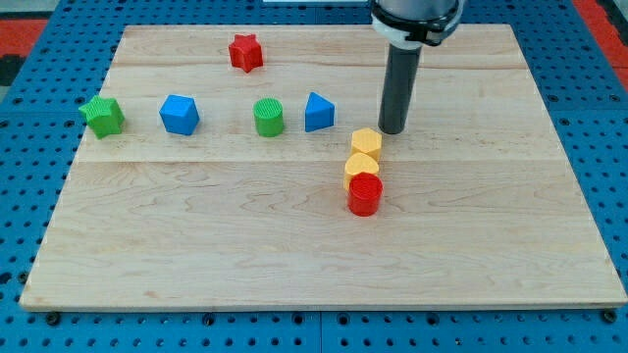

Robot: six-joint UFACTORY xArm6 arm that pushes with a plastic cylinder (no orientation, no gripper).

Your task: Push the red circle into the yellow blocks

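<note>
The red circle (365, 193) stands on the wooden board, right of centre. It touches the lower of two yellow blocks (362, 166), and the upper yellow block (366, 142) sits just above that one, so the three form a short column. My tip (392, 130) rests on the board just to the upper right of the upper yellow block, very close to it and well above the red circle.
A row lies to the left: a blue triangular block (318, 112), a green cylinder (269, 117), a blue block (180, 114) and a green star-like block (103, 116). A red star (245, 52) is near the view's top. The board's edge (324, 308) meets blue pegboard.
</note>
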